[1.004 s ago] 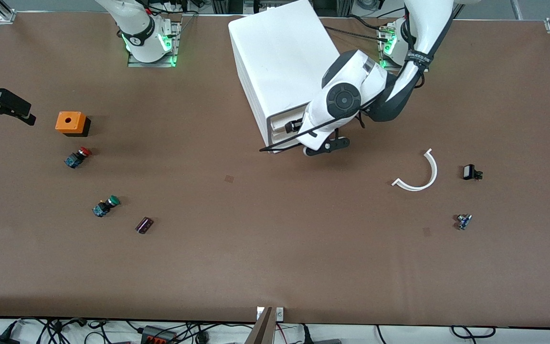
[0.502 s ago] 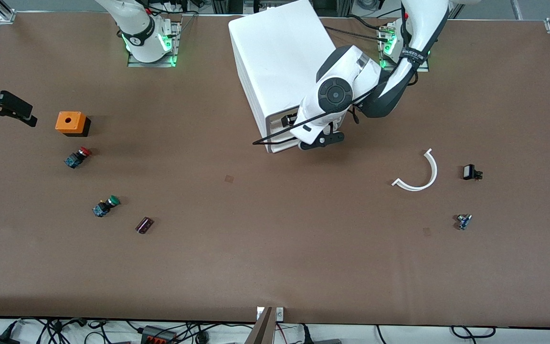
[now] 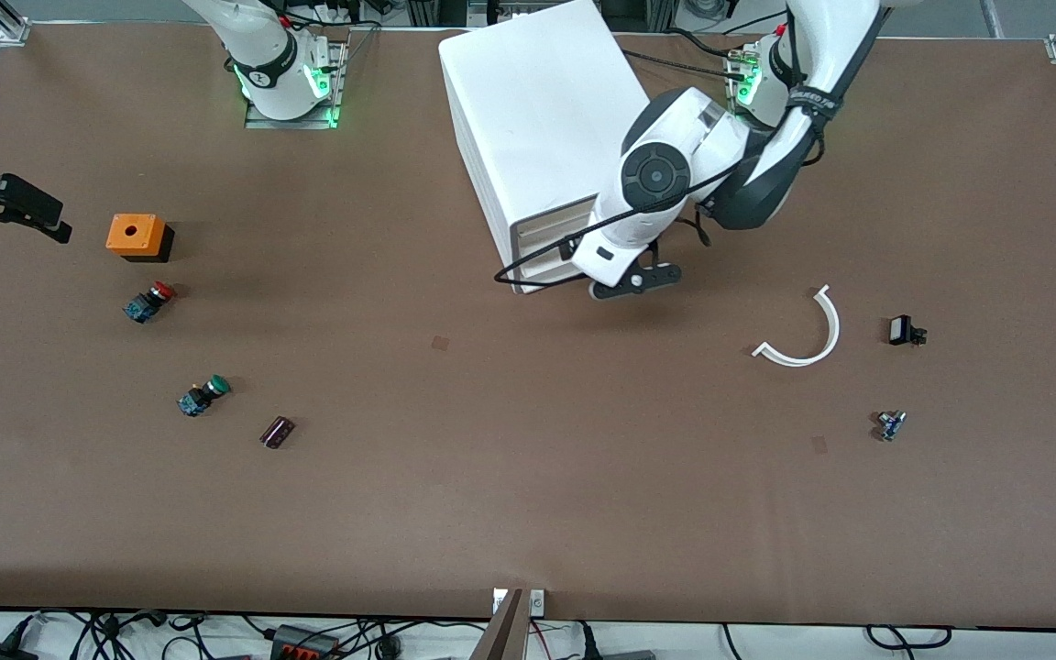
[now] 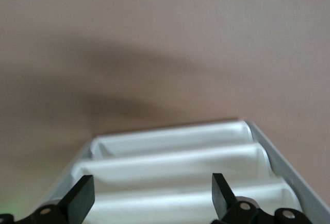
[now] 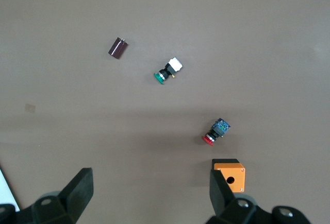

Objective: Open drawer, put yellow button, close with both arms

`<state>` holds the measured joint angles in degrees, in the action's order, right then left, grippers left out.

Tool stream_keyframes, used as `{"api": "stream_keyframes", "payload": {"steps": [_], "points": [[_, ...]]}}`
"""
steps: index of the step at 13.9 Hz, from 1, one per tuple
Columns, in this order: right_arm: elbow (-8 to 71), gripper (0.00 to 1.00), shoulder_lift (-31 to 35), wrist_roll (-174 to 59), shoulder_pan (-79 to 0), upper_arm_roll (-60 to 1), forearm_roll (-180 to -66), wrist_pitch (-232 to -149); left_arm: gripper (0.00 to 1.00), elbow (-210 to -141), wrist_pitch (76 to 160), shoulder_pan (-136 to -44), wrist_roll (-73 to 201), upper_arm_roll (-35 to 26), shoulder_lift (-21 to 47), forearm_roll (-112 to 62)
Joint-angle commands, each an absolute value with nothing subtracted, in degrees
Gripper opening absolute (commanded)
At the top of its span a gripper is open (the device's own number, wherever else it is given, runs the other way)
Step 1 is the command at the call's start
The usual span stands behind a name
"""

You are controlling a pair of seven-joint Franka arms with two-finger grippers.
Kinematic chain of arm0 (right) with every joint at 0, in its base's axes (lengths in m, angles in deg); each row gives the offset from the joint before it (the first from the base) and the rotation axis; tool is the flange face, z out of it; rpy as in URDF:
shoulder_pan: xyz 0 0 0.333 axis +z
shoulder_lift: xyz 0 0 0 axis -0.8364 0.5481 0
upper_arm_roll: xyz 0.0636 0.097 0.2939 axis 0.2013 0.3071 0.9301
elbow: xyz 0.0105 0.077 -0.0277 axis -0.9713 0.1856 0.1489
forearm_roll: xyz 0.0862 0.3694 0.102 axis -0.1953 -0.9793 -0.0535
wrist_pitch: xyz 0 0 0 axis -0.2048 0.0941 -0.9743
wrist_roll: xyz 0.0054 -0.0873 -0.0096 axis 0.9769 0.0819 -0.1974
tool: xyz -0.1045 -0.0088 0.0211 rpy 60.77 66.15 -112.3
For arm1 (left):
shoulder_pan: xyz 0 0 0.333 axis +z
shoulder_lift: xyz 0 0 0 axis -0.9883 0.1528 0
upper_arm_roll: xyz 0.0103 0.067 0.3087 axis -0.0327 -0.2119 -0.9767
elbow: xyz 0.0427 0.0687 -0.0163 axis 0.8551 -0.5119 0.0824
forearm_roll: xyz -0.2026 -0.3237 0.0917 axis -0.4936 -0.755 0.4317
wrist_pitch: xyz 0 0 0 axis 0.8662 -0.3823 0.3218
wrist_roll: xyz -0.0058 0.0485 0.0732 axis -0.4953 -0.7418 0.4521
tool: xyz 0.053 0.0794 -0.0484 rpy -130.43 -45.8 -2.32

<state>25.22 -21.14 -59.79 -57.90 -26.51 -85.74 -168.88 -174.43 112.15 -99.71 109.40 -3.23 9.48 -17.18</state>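
White cabinet: drawer fronts flush, contents hidden.

white cabinet with white drawers, on brown table. orange box on black base. red-capped switch, green-capped switch, both blue-black bodied. maroon cylinder. white curved strip. white arms, dark grey joints, black fingers.

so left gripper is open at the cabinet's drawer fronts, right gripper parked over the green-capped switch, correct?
Not quite. The left gripper is open at the cabinet's drawer fronts, as the left wrist view shows. But the right gripper hangs beside the orange box, not over the green-capped switch, which lies nearer the front camera. The front view shows it.
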Motion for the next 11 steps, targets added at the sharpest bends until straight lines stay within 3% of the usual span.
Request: {"api": "stream_keyframes", "payload": {"steps": [1,6,10,11], "points": [[24.97,1.0,-21.63,-59.29,-58.08,-26.3,-86.09,-168.86,1.0,-170.72,108.89,-97.13,109.69,-2.91,8.01,-7.1],[24.26,1.0,-21.72,-59.99,-56.85,-26.12,-86.09,-168.86,1.0,-165.1,104.59,-85.11,90.93,-2.29,5.56,-2.56],[24.26,1.0,-21.72,-59.46,-59.75,-23.14,-87.4,-168.86,1.0,-156.4,92.65,-79.38,76.14,-2.81,5.2,-7.9],[24.26,1.0,-21.72,-59.63,-59.66,-23.13,-87.41,-169.12,1.0,-156.9,91.93,-79.02,72.03,-4.82,3.02,-10.88]]}}
